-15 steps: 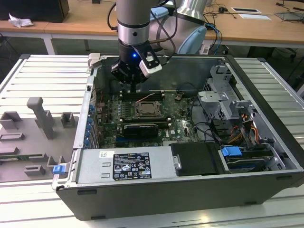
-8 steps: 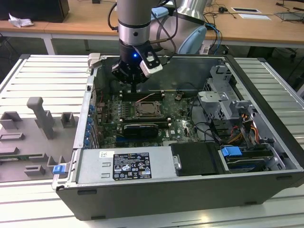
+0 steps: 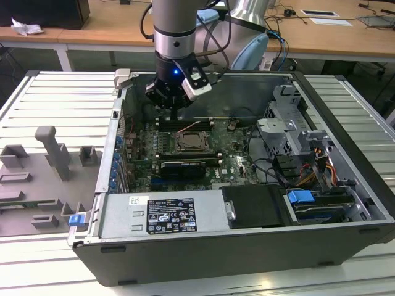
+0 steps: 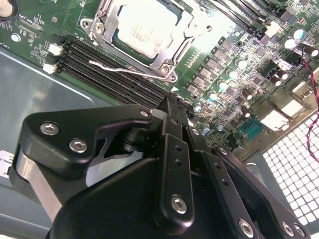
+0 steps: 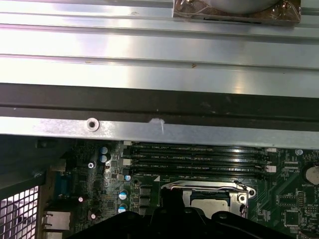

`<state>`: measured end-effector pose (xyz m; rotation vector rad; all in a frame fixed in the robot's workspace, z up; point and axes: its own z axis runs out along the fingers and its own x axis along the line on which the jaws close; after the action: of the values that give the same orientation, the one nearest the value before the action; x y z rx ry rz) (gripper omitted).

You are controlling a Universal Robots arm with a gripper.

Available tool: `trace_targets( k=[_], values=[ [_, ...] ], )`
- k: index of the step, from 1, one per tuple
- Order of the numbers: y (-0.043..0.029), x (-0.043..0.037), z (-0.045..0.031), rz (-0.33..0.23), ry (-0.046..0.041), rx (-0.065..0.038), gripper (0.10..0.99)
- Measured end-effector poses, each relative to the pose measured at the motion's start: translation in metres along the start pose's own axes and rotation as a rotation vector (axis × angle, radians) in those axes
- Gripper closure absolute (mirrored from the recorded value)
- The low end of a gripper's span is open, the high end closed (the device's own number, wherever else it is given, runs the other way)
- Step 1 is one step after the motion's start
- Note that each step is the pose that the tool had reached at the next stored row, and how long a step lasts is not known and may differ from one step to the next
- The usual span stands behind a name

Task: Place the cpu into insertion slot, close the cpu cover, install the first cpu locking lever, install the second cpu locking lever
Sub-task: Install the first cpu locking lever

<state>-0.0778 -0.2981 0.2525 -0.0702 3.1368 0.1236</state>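
Observation:
The cpu [image 4: 147, 26], pale and silvery, lies flat in the insertion slot [image 3: 191, 143] on the green board inside the open computer case. The cpu cover [image 4: 158, 59] is folded down around it, its window framing the chip; both also show in the first wrist view as cpu [image 5: 212, 204] and cover [image 5: 199, 188]. A thin wire locking lever [image 4: 124, 68] runs along one side of the socket. My gripper [image 3: 175, 113] hangs above the board just behind the socket, toward the case's back wall. Its fingers [image 4: 172, 117] are shut with nothing between them.
Long black memory slots [image 5: 199, 157] lie between the socket and the case's back wall [image 5: 159, 109]. A black card [image 3: 182, 168] sits in front of the socket. A drive cage [image 3: 290, 123] and cables stand at the exterior view's right, grey fixtures [image 3: 55, 154] at its left.

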Motion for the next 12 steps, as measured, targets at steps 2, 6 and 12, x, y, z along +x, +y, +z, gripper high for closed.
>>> trace_targets(
  k=[2,6,12],
  values=[
    [0.0,-0.0002,0.0,0.0,0.0,0.0,0.98],
    [0.0,-0.0019,0.0001,0.0,0.0,0.0,0.98],
    [-0.0004,-0.0068,0.0006,0.0,0.0,0.0,0.98]
  ],
)
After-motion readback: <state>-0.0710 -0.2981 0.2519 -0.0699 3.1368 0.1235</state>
